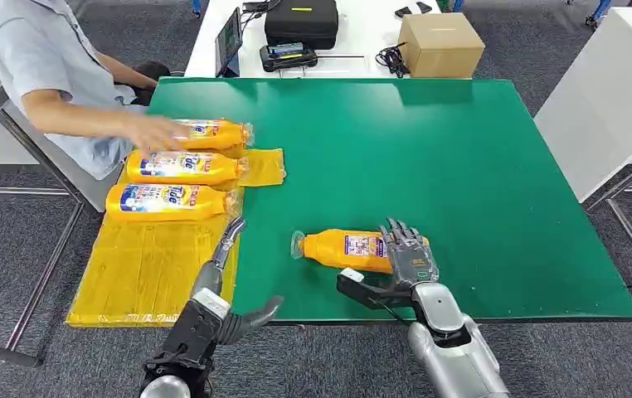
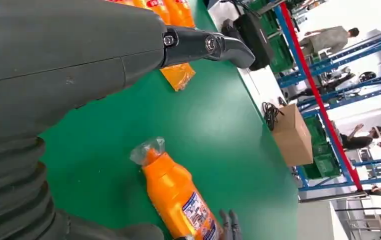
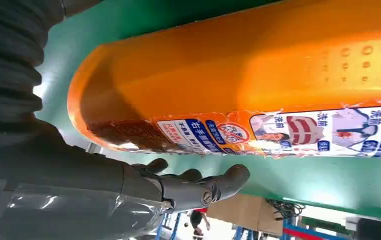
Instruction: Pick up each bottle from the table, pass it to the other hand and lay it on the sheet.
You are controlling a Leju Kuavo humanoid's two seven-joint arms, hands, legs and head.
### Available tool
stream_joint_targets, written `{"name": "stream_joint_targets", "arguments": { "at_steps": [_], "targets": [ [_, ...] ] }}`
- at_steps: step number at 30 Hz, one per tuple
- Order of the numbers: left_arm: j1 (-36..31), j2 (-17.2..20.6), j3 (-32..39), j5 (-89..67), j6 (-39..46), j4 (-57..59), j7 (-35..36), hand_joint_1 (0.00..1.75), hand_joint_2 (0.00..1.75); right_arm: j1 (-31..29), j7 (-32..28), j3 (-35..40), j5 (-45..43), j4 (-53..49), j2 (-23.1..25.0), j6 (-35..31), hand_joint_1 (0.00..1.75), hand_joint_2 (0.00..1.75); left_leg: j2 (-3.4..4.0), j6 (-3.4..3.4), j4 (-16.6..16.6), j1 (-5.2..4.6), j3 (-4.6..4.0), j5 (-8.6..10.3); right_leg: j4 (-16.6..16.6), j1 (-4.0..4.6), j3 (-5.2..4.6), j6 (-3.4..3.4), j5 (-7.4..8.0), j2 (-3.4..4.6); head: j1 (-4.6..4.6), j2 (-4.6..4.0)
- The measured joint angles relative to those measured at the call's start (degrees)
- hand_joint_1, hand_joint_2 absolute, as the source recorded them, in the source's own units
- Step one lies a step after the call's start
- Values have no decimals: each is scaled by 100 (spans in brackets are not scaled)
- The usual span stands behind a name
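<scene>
Bottle [image 1: 350, 248] lying against right hand [image 1: 408, 253]

Both silver arms reach in from below. The left robot hand [image 1: 228, 274] hangs empty, its fingers spread wide: one dark finger points forward, the thumb sticks out to the side. The right robot hand [image 1: 406, 257] reaches further ahead, palm down, fingers [image 3: 218, 185] stretched forward and loosely parted, thumb splayed out low toward the left arm.
</scene>
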Motion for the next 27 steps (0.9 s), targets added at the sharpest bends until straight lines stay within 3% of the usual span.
{"name": "stream_joint_targets", "arguments": {
  "at_steps": [10,17,21,22,23,24,27],
  "targets": [
    [-195,-13,-6,-116,-289,160,-9,0,175,-572,-934,-76,-1867,862,-372,568,0,175,4,0,1,-1,47,-5,-5,0,34,0,0,1,0,0],
    [-473,-24,-94,-90,-365,500,-83,0,175,-1109,-1078,-107,-2057,1833,-485,544,0,175,39,2,0,-2,119,-25,-12,0,88,-6,4,36,-4,0],
    [-566,-24,-133,-81,-365,610,-85,0,175,-1265,-1082,-107,-2075,2163,-496,549,5,175,39,1,-1,0,147,-30,-13,4,63,-8,0,40,2,0],
    [-583,-24,-142,-81,-365,627,-85,0,175,-1287,-1088,-107,-2077,2206,-498,549,120,175,39,1,-1,0,146,-29,-13,4,61,-8,0,40,0,0],
    [-594,-24,-144,-79,-365,647,-92,0,175,-1302,-1090,-109,-2083,2260,-503,560,157,175,39,2,-1,0,144,-28,-13,4,70,-7,2,40,0,0],
    [-603,-24,-144,-70,-365,662,-98,0,175,-1321,-1104,-103,-2083,2297,-509,568,175,175,42,1,-1,0,144,-27,-13,4,97,-6,5,43,0,0],
    [-632,-24,-144,-55,-372,704,-138,0,175,-1402,-1128,-41,-2068,2404,-546,610,175,175,68,0,-1,1,148,-24,-12,6,107,-18,16,64,-2,0]
  ]
}}
